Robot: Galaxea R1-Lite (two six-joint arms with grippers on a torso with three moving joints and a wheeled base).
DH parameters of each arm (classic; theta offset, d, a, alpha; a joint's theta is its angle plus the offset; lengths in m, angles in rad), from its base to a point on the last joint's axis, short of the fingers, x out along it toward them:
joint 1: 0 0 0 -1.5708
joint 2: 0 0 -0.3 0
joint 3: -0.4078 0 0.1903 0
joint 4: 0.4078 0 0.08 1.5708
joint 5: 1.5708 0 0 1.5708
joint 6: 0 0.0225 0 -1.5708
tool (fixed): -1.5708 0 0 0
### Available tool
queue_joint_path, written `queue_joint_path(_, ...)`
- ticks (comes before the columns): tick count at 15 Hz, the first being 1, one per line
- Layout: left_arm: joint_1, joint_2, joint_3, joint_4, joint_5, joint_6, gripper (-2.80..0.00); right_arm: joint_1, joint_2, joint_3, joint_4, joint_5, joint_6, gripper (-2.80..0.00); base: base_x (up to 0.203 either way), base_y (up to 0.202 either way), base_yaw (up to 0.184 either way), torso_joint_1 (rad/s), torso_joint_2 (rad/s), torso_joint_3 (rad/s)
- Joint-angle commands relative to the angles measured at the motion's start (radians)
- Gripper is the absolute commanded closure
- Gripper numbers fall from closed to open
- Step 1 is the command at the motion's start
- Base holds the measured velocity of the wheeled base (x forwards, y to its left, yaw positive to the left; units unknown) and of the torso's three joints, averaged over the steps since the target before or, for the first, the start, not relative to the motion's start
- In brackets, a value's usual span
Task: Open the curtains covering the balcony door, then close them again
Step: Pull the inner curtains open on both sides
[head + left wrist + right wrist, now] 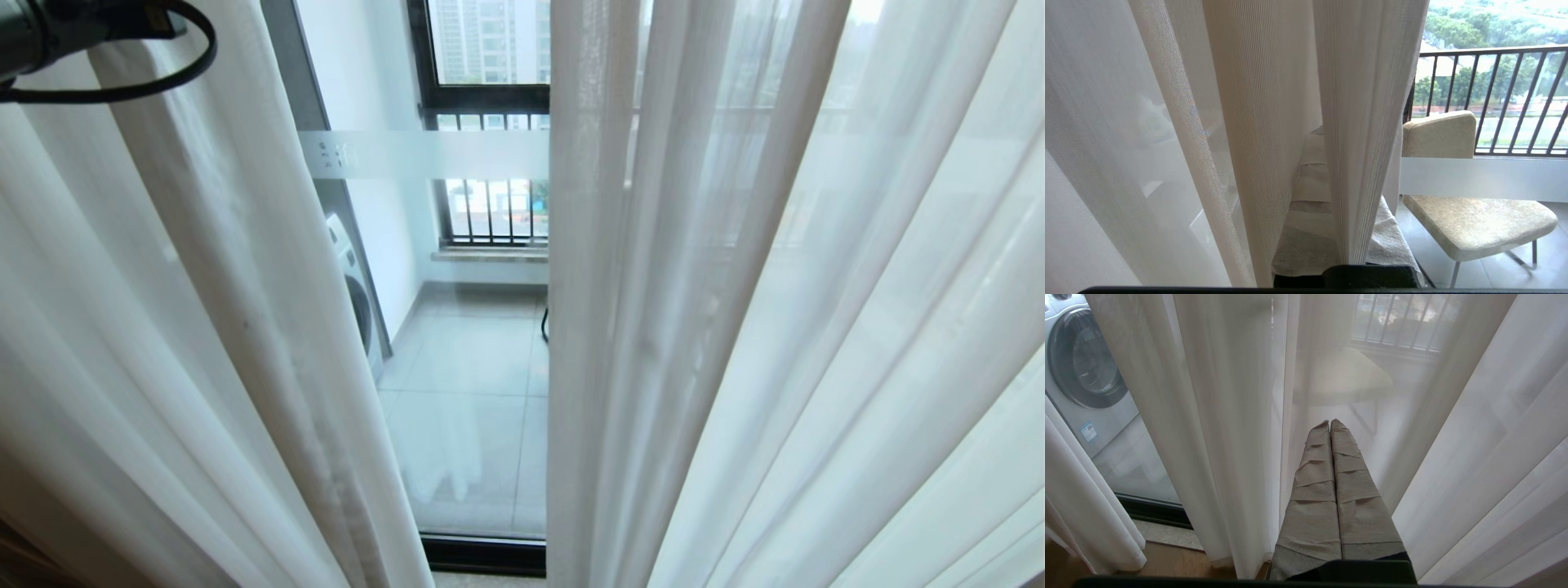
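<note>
The curtains (775, 327) hang in front of the balcony door (465, 367), parted left and right of a gap; behind the door, a washing machine (355, 286) stands at its left.

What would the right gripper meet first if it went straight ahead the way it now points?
Most likely the white sheer curtain hanging just past the shut right gripper; the chair shows only dimly through it, so it lies beyond. How close the fabric is cannot be judged.

left arm (33, 33): grey metal, looped black cable | right pincer (1329, 424): beige-taped fingers (1314, 490)
</note>
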Motion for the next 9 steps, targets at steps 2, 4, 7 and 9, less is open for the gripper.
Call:
queue_joint_path(2,0.001,0.000,0.018,0.000,0.002,0.000,0.00,0.000,0.001,0.000,0.000,0.001,-0.001,0.00,0.000,0.000,0.000,0.000,0.00,0.000)
queue_joint_path(4,0.001,0.000,0.018,0.000,0.002,0.000,0.00,0.000,0.001,0.000,0.000,0.001,-0.001,0.00,0.000,0.000,0.000,0.000,0.00,0.000)
queue_joint_path(7,0.001,0.009,0.007,-0.001,0.000,0.000,0.00,0.000,0.001,0.000,0.000,0.001,-0.001,0.00,0.000,0.000,0.000,0.000,0.00,0.000)
queue_joint_path(9,0.004,0.024,0.002,-0.008,-0.008,0.000,0.00,0.000,0.001,0.000,0.000,0.001,-0.001,0.00,0.000,0.000,0.000,0.000,0.00,0.000)
